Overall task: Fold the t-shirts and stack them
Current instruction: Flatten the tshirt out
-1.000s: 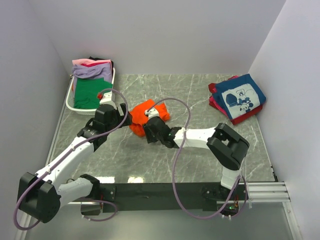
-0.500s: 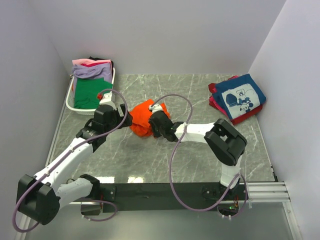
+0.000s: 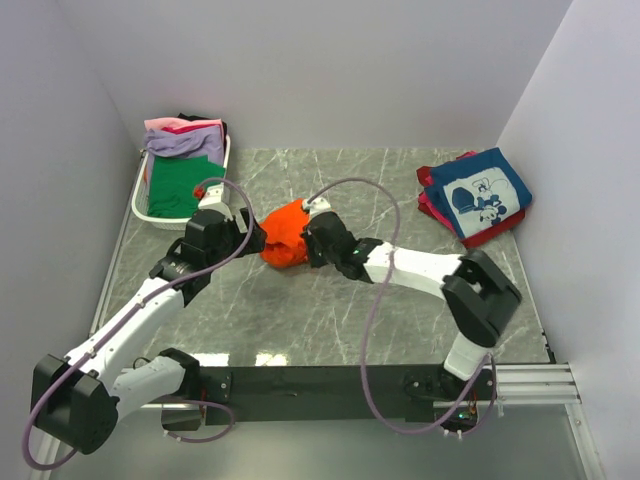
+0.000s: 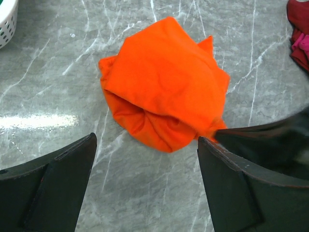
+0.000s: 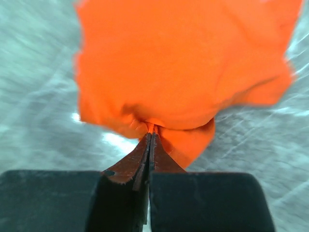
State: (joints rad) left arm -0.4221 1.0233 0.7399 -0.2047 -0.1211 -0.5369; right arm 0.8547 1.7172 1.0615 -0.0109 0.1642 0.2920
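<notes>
Mid-tabletop (image 3: pixel 300 310), the right gripper (image 5: pixel 150 137) pinches the crumpled orange t-shirt (image 4: pixel 164 92) by its edge, seemingly to spread it; the left gripper (image 4: pixel 146 140) hovers wide, empty.

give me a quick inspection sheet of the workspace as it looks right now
surface: grey marbled table top, no spills seen
job's things: orange t-shirt bunched mid-table, unfolded; navy printed t-shirt folded on top of a stack at far right; green t-shirt and others in the white basket at far left
clutter: nothing seen beyond the white basket
grippers: right gripper shut on an edge of the orange t-shirt; left gripper open over it, not gripping
cables: a purple cable loops off each arm
surroundings: white walls on three sides
</notes>
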